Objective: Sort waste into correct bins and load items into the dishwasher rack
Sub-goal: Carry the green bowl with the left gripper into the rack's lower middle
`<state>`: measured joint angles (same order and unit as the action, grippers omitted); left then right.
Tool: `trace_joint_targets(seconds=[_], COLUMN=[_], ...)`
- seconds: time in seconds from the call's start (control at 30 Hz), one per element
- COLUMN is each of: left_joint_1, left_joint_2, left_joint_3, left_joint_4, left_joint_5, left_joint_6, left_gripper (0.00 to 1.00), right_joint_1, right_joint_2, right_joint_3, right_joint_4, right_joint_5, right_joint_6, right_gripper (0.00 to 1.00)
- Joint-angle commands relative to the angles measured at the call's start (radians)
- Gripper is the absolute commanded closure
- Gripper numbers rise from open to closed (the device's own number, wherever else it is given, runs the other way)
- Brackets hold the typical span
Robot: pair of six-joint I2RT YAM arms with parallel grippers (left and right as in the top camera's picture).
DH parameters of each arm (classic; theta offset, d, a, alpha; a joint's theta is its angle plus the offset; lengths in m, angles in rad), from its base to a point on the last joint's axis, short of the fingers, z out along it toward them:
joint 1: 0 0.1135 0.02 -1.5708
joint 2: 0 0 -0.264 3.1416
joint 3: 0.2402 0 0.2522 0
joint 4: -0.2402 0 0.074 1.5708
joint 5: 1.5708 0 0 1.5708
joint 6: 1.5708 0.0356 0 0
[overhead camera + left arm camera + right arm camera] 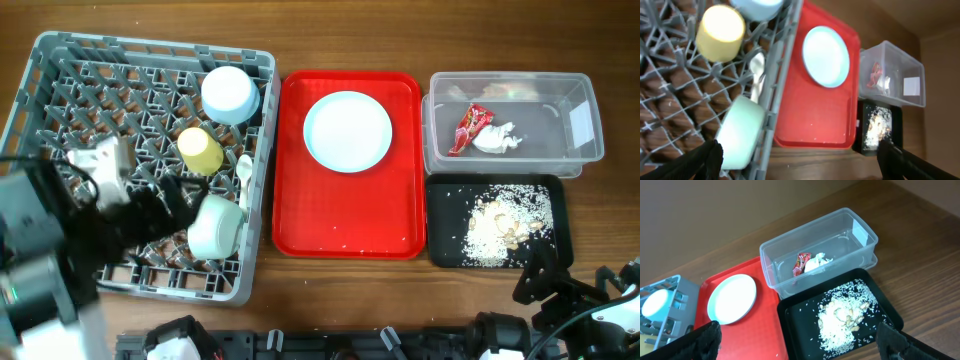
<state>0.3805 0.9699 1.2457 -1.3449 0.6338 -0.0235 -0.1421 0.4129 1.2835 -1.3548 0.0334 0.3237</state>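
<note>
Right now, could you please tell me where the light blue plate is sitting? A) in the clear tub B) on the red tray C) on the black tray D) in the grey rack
B: the light blue plate lies flat on the red tray.

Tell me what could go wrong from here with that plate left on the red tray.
1. The plate lies flat on the red tray, so an end effector may fail to get under its rim and may just push it around.
2. The open left end effector hovers close to the mint green bowl in the rack; moving off could knock it.
</note>
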Motion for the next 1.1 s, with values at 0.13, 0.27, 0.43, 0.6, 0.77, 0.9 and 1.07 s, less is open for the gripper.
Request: trace_joint_targets(seconds=[0.13, 0.27, 0.43, 0.6, 0.77, 0.9, 1.07], left_joint_1=[-0.280, -0.370, -0.462, -0.490, -0.489, -0.489, -0.497], left_joint_2=[-0.097, -0.061, 0.019, 0.154, 0.290, 0.356, 0.340], left_joint_3=[-0.011, -0.111, -0.266, -0.283, -0.282, -0.215, -0.007], left_joint_4=[0.037, 0.041, 0.088, 0.105, 0.124, 0.076, 0.035], left_joint_5=[-0.113, -0.187, -0.315, -0.393, -0.592, -0.812, -0.932], left_joint_6=[-0.232, -0.279, -0.356, -0.360, -0.467, -0.617, -0.666], left_gripper=[0.79, 0.96, 0.96, 0.96, 0.96, 0.96, 0.92], right_joint_1=[-0.002, -0.002, -0.002, -0.002, -0.002, -0.002, -0.002], right_joint_2=[-0.006, -0.006, -0.006, -0.006, -0.006, -0.006, -0.006], right_joint_3=[-0.001, -0.001, -0.001, -0.001, -0.001, -0.001, -0.001], right_joint_4=[0.000, 0.000, 0.000, 0.000, 0.000, 0.000, 0.000], right_joint_5=[-0.006, -0.006, -0.006, -0.006, -0.006, -0.006, -0.006], right_joint_6=[-0.006, -0.006, -0.006, -0.006, -0.006, -0.006, -0.006], right_gripper=[0.00, 0.00, 0.00, 0.00, 0.00, 0.00, 0.00])
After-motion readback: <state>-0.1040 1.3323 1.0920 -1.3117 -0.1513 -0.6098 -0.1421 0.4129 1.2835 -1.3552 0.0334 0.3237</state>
